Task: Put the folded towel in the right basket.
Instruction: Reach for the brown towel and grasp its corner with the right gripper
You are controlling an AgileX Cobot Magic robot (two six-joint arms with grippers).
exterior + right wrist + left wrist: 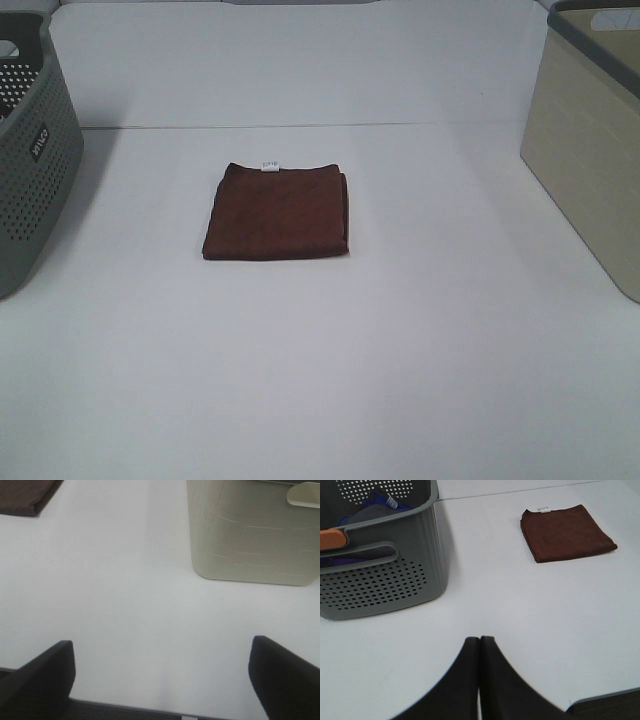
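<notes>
From the high camera, the folded towel (pixel 277 212) lies flat near the middle of the white table (pixel 320 390), a small white tag (pixel 270 166) on its twelve o'clock edge. The grey perforated basket (pixel 30 150) stands well apart at the towel's nine o'clock. The beige basket (pixel 590 150), the right-hand one and so the target, stands well apart at about three o'clock. Neither arm shows in this view.

In the left wrist view, the left gripper (pixel 480 639) has its jaws pressed together with nothing between them. The grey basket (pixel 385 575) stands near it with cloths inside, and the towel (pixel 566 533) lies beyond on bare table, untouched.

In the right wrist view, the right gripper (pixel 162 641) has its jaws spread wide and empty above the table. The beige basket (pixel 250 535) is ahead of it, and only a corner of the towel (pixel 25 495) shows, well apart from the fingers.

By my reading the task has not begun: no grasp is made. Reaching the towel, gripping, lifting, carrying it toward three o'clock and releasing inside the basket all remain.
</notes>
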